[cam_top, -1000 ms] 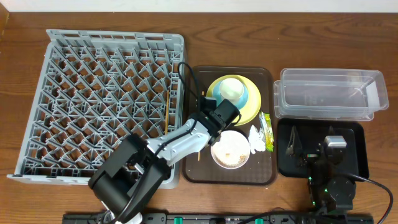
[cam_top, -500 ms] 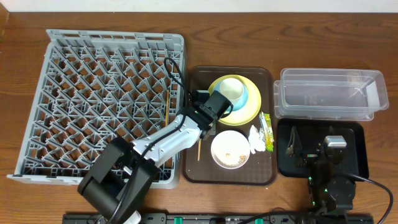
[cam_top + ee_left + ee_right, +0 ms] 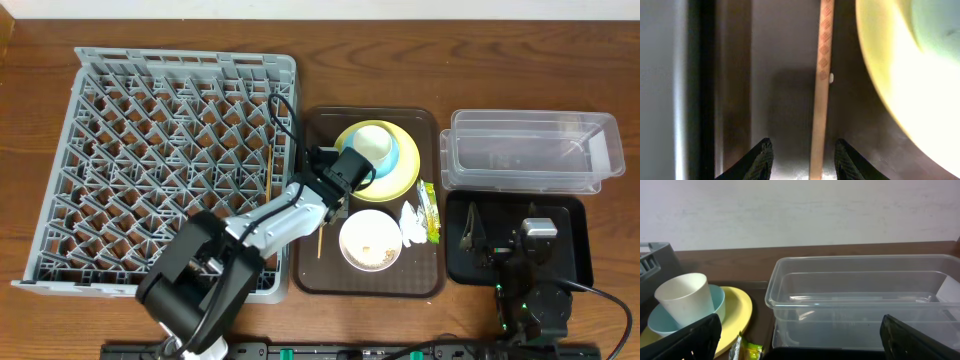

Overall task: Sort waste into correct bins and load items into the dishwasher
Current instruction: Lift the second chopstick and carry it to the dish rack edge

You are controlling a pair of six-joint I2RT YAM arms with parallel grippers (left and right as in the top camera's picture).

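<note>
my left claw (image 3: 803,157) hangs low over the left side of the brown serving tray (image 3: 310,275). its two black fingers stand partly apart, and a wooden chopstick (image 3: 822,75) lies on the tray between them, not pinched. a row of small diamonds is printed along the stick.

a second chopstick (image 3: 268,168) lies in the grey dish rack (image 3: 150,60), along its right edge. at the tray's far edge a yellow plate (image 3: 410,180) holds a light blue bowl (image 3: 395,160), with a white cup (image 3: 372,142) inside it. near the tray's front edge is a white bowl (image 3: 370,240) with food scraps (image 3: 372,250). just right of that bowl are a crumpled napkin (image 3: 412,222) and a green-yellow sachet (image 3: 430,205), whose print is too small to read.

my right claw (image 3: 800,337) gapes wide and holds nothing, over the black tray (image 3: 575,260) at the worktop's front right corner. the clear tub (image 3: 530,150) sits behind that tray.
</note>
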